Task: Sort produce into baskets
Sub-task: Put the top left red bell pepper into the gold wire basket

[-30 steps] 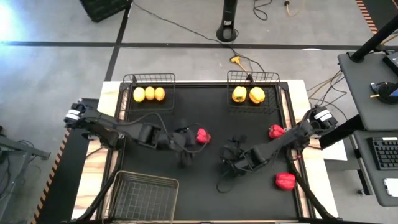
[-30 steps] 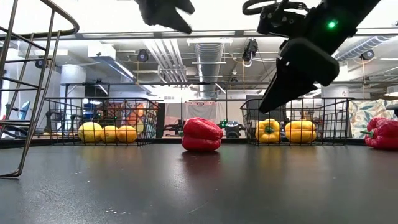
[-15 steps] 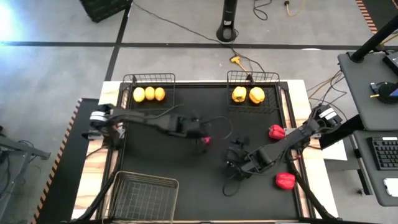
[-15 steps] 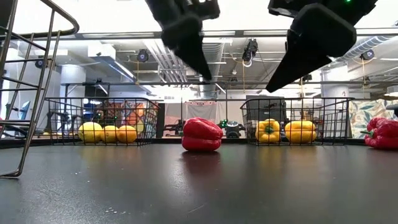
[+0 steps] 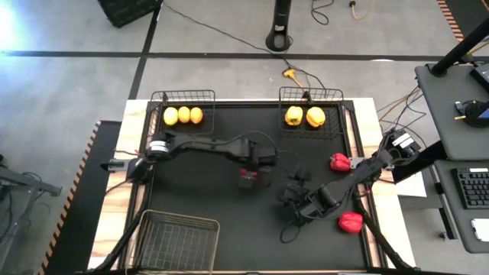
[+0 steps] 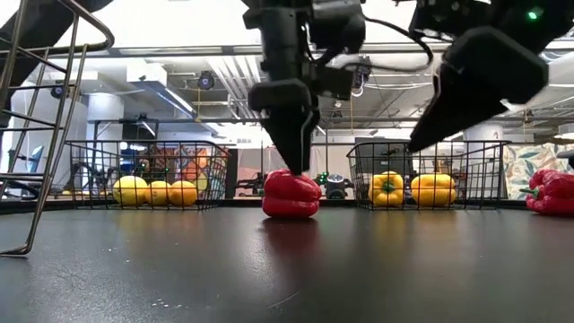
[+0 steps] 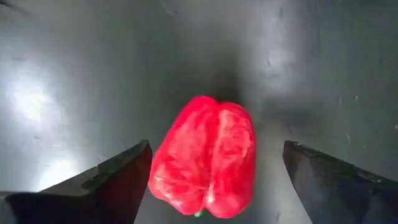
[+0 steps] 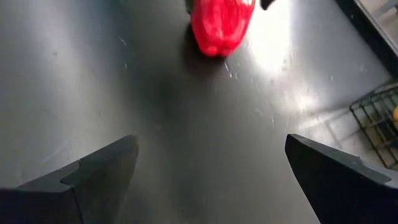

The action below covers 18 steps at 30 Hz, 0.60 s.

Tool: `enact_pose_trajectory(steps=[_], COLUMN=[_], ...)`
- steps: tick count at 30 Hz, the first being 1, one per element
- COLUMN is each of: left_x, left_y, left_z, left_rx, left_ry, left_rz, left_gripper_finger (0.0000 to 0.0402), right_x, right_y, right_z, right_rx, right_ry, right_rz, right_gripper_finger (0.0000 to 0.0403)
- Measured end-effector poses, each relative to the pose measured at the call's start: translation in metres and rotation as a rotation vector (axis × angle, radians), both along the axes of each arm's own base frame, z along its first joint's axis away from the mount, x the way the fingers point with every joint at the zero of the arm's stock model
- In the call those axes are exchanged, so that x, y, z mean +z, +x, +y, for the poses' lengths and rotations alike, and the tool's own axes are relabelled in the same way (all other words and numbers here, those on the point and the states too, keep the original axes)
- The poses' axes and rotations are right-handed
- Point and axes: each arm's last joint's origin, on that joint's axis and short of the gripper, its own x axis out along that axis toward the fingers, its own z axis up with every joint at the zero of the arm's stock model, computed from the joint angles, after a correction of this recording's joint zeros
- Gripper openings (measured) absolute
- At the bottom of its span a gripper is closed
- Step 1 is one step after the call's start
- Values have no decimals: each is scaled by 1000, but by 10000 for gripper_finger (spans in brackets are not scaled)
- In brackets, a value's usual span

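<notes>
A red bell pepper [image 5: 247, 182] lies on its side on the black table top near the middle; it also shows in the low view [image 6: 291, 194] and the left wrist view [image 7: 205, 158]. My left gripper [image 5: 248, 169] is open, pointing down over it, with one finger on either side [image 7: 216, 147]; I cannot tell whether it touches. My right gripper [image 5: 295, 201] is open and empty, raised above the table to the pepper's right [image 8: 211, 140]. Two more red peppers [image 5: 340, 161] [image 5: 351, 222] lie at the right.
The far left wire basket [image 5: 183, 98] holds three yellow-orange fruits. The far right basket [image 5: 309, 94] holds two yellow peppers. A third wire basket [image 5: 177, 241] stands at the near left with nothing in it. Cables trail by the right arm.
My left gripper has gone toward the table's right edge and come down over the red pepper in the middle, with its fingers now on either side of it. My right gripper has barely moved. The pepper has stayed in place.
</notes>
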Motion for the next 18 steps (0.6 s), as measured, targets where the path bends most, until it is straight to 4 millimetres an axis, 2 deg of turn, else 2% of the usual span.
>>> enact_pose_trajectory(steps=[11, 15, 18], left_x=[-22, -35, -38], left_y=[13, 13, 9], left_z=[4, 5, 5], left_rx=[-15, -15, -12], left_ry=[29, 28, 27], left_rz=[101, 150, 182], left_gripper_finger=[379, 379, 371], right_x=[-17, -20, -22], right_y=[-14, -18, -20], right_z=[0, 1, 2], right_rx=[-48, -59, -62], right_ry=[29, 37, 43], right_rz=[11, 9, 6], right_gripper_finger=[398, 398, 398])
